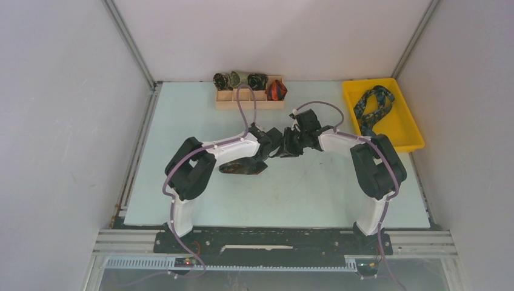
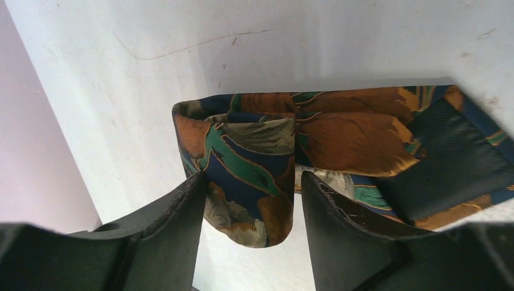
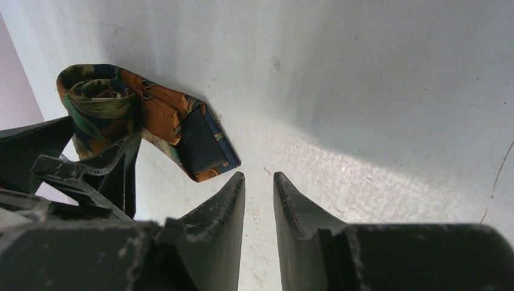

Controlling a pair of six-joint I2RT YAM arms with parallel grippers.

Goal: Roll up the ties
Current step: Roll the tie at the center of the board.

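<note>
Lying flat on the bench (image 1: 303,194), the brown-orange-green tie (image 2: 357,130) is near the middle, partly below the left forearm. In the top view its long axis goes across the bench, about from left to right. One end is wound into a short roll (image 2: 248,170), and the axis of this roll goes across the strip. The other end, the wide pointed end (image 3: 203,145), shows its dark lining and points away from the roll.

The left gripper (image 2: 253,177) stands over the roll with one finger on each side. One finger (image 2: 182,212) touches the fabric and the other is just beside it; I cannot tell if they press. The right gripper (image 3: 259,177) is low over the bench near the pointed end, with only a narrow slit between its jaws and nothing in it. Both arms bend their elbows outward and reach inward, so the wrists almost meet.

At the far edge a wooden tray (image 1: 225,104) holds rolled ties (image 1: 239,79) and a red-orange tie (image 1: 276,91). A navy and teal tie (image 1: 373,104) lies loose in a yellow bin (image 1: 407,134) on the right
</note>
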